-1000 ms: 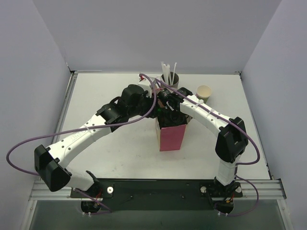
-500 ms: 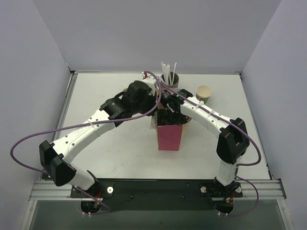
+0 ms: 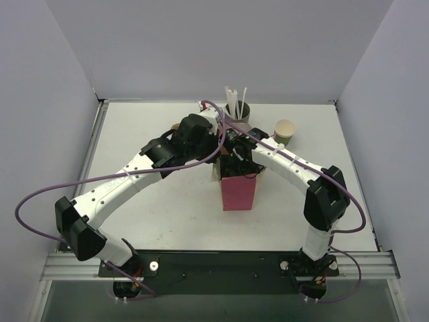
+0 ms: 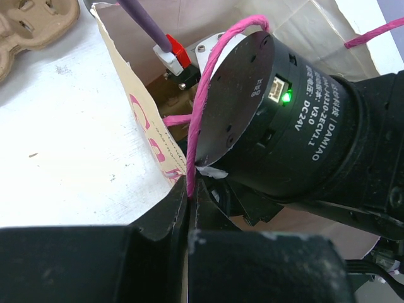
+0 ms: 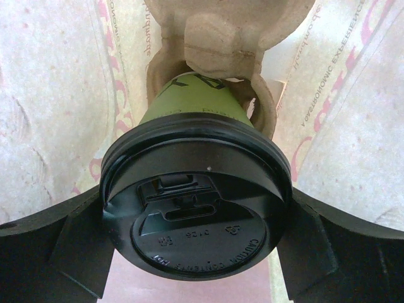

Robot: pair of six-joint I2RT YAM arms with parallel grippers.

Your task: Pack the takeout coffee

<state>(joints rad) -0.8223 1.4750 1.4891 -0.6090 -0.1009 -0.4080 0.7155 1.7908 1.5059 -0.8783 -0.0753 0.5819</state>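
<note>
The takeout coffee, a green paper cup [image 5: 189, 104] under a black lid [image 5: 189, 183], hangs inside the pink paper bag [image 3: 239, 194]. Its base rests in a brown pulp carrier [image 5: 221, 38]. My right gripper [image 5: 196, 237] reaches down into the bag, and its fingers [image 5: 60, 243] press on both sides of the lid rim. At the bag's left top edge my left gripper [image 4: 189, 203] is shut on the bag's pink cord handle [image 4: 211, 76]. From the top view the cup itself is hidden by the arms.
A grey cylinder of white straws [image 3: 236, 111] stands just behind the bag. A second green cup with a cream inside [image 3: 285, 129] is at the back right. A pulp carrier piece [image 4: 28, 22] lies on the white table [image 3: 147, 215] beside the bag.
My left gripper's jaws have closed on the pink handle. The right arm and the cup have hardly moved.
</note>
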